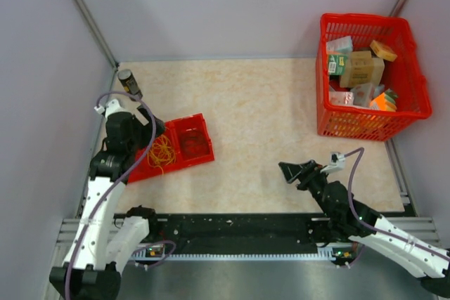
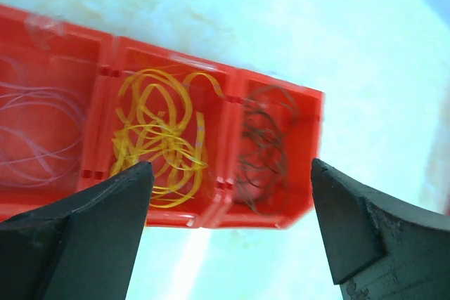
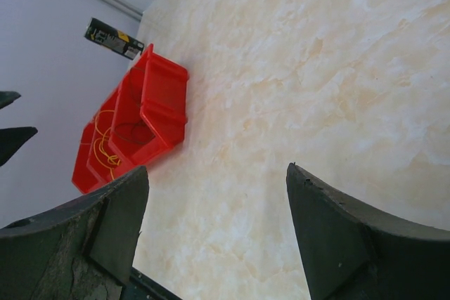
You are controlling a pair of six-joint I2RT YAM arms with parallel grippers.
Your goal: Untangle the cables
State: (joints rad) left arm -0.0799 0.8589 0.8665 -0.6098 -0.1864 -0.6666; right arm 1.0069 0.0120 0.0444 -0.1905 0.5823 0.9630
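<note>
The cables lie sorted in a red compartment tray (image 1: 184, 120). The wrist view shows yellow wire loops (image 2: 163, 138) in the middle bin, dark brown loops (image 2: 264, 149) in the end bin, and pale thin wires (image 2: 35, 138) in the other end bin. My left gripper (image 2: 230, 166) hangs above the tray's far wall, jaws wide open with nothing between them. Far to the right, my right gripper (image 1: 292, 171) stands open over bare table, holding nothing. From there the tray (image 3: 165, 89) and the yellow wires (image 3: 104, 147) show at a distance.
A dark can (image 1: 129, 82) stands at the back left corner behind the tray. A red basket (image 1: 411, 68) full of small boxes sits at the back right. Grey walls close off the left, back and right sides.
</note>
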